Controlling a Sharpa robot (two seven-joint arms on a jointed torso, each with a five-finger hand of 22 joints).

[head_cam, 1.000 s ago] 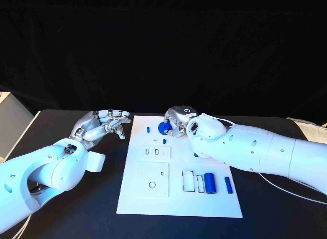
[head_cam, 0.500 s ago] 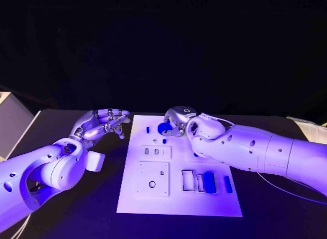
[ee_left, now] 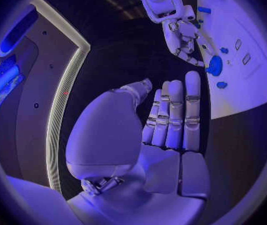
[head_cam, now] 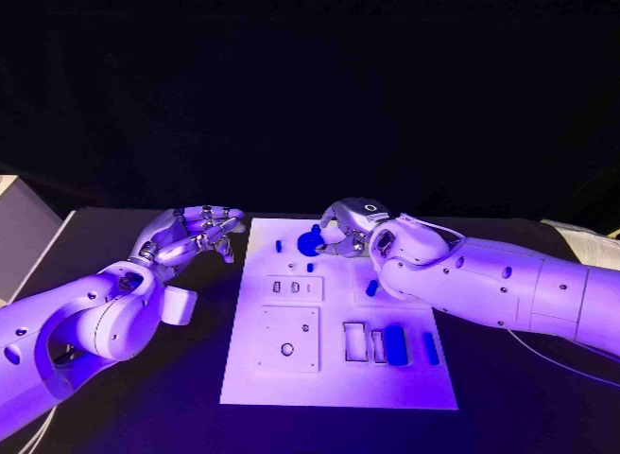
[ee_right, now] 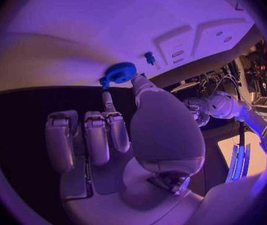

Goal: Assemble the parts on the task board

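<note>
The right hand (head_cam: 344,230) has let go of a blue gear (head_cam: 310,244) at the task board's (head_cam: 340,374) upper centre; seat it squarely, pressing straight down. The left hand (head_cam: 190,236), fingers loosely curled, holds nothing over the tabletop (head_cam: 146,397).

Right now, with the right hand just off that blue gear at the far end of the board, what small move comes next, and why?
Probably a slow straight lift. The right hand is drawing away from the blue gear, low over the task board. A small blue peg stands close beside it, so sliding sideways might knock it. The left hand hovers off the board, holding nothing.
</note>
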